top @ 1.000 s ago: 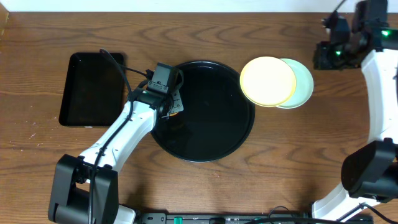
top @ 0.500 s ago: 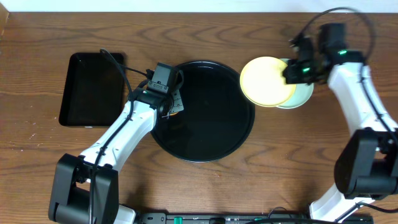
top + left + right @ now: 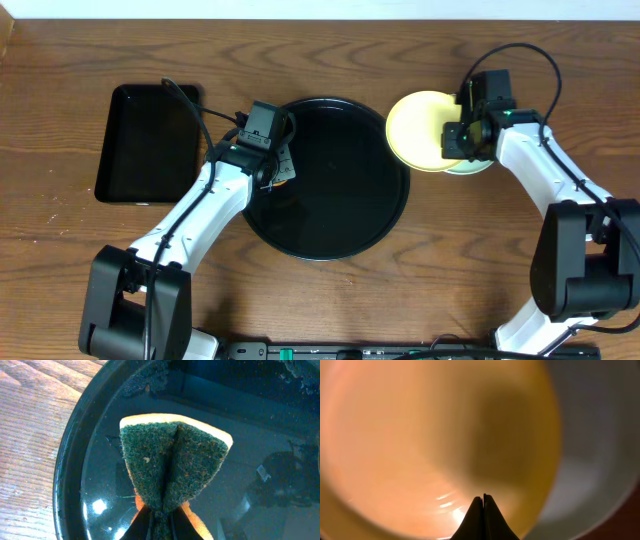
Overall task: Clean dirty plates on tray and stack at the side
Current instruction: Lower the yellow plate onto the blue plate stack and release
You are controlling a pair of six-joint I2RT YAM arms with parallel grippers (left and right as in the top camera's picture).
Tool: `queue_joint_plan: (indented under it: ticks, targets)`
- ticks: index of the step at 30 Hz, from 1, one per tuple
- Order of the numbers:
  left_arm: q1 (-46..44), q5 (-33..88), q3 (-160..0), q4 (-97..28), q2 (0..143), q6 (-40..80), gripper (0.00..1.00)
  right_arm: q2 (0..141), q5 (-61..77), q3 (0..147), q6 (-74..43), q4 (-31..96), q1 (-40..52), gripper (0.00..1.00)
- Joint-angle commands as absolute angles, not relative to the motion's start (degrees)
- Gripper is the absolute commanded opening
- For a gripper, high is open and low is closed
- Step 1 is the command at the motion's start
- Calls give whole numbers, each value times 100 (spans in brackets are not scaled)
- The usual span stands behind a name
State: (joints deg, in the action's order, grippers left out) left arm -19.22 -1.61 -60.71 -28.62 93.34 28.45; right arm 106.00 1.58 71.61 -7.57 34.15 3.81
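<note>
The round black tray (image 3: 340, 200) lies mid-table. At its left inner edge my left gripper (image 3: 278, 170) is shut on a green and orange sponge (image 3: 172, 460), folded between the fingers just above the tray's glossy floor (image 3: 100, 485). To the right of the tray a pale yellow plate (image 3: 420, 130) rests on a pale mint plate (image 3: 468, 168), off the tray. My right gripper (image 3: 457, 140) hovers close over the yellow plate's right side, shut with nothing in it. In the right wrist view the yellow plate (image 3: 410, 435) fills the frame, blurred, with the mint plate (image 3: 600, 435) at the right.
A smaller rectangular black tray (image 3: 145, 145) sits at the far left on the wooden table (image 3: 320, 50). The left arm lies across the table from the front edge up to the round tray.
My right arm has swung in from the far right back corner to above the yellow plate. The left arm and the sponge have not moved.
</note>
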Motion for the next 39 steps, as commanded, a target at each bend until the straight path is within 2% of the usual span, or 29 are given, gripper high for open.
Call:
queue_joint_plan:
  ticks: [1,7,21,39]
  targets:
    - [-1920,-150,-6016,-2884,9402,2812,9,10512,-34,7140,-917,3341,189,1]
    - [-1920,-150,-6016,-2867,9402,2812,9,10514,412,7137,-856,3063,80,1]
    - [-1920,-148,-6016,-2869,9400,2812,9,11072,408,7140,-1070,2611,69,1]
    - [-1920,-148,-6016,-2867,9402,2812,9,11102,-681,7323,-1066,2884,-47,1]
